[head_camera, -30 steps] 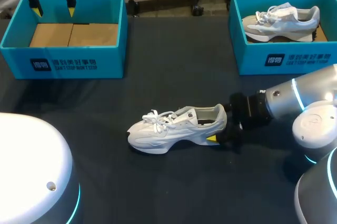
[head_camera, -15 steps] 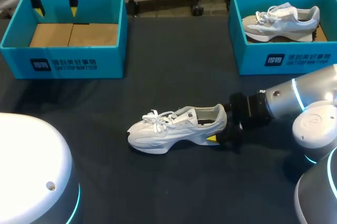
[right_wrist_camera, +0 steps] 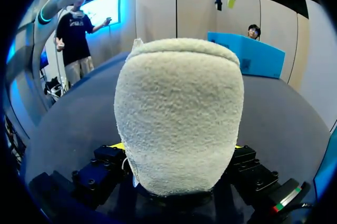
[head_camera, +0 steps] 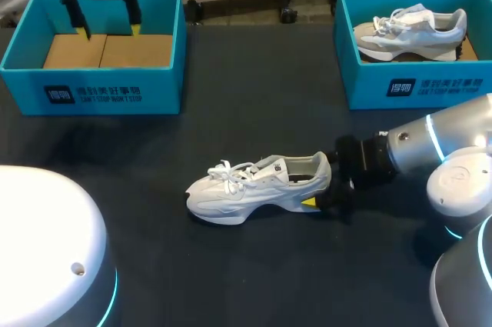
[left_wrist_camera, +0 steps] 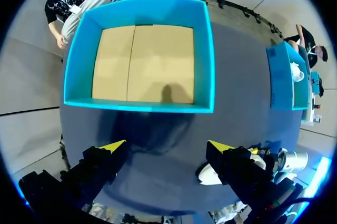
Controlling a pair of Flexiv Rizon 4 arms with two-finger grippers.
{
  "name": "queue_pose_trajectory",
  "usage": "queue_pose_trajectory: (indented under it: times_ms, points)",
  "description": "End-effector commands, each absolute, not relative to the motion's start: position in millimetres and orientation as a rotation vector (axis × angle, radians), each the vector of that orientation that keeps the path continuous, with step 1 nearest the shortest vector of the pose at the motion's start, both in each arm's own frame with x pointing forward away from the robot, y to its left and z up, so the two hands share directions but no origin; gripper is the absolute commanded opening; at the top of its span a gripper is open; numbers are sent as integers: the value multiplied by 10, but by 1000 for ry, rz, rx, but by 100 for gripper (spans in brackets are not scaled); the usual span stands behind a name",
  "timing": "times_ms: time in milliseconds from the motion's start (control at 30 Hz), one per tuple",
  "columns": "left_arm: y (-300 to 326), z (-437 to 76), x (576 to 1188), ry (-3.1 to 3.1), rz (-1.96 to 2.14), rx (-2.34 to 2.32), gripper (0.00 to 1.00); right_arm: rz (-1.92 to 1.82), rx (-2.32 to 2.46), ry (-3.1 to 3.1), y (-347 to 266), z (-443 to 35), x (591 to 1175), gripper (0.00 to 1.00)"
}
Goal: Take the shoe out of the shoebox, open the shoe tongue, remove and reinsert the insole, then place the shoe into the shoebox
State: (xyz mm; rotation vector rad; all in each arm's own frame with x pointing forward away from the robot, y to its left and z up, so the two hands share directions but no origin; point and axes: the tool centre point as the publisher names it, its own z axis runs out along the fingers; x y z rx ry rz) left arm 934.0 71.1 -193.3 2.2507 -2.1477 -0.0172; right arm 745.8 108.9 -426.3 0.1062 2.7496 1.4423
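Mid-table, white shoe (head_camera: pixel 257 185) with heel clamped by right gripper (head_camera: pixel 321 191), left gripper (head_camera: pixel 109 31) splayed wide above left shoebox (head_camera: pixel 163 90) near rim, well apart

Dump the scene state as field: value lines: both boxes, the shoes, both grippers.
left shoebox: empty, bare cardboard floor
right shoebox: holds a second shoe
white shoe: upright on the table, outside both boxes, toe toward my left
right gripper: shut on the white shoe's heel
left gripper: open, empty, above the left shoebox
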Motion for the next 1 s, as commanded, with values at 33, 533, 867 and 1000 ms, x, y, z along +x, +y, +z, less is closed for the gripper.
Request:
queue_pose_trajectory:
  times_ms: [33,533,867,1000]
  points:
    - [496,-1924,9082,-2164,18,2266,100,1435,109,2751,1124,-4322,7473,0]
    - [-269,-2046,8270,-2211,-29,2206,100,1435,109,2751,1124,-4322,7473,0]
    - [-767,-2262,7875,-2250,-77,2134,100,1435,109,2751,1124,-4322,7473,0]
    - [-941,-2349,7789,-2281,-88,2086,100,1435,109,2751,1124,-4322,7473,0]
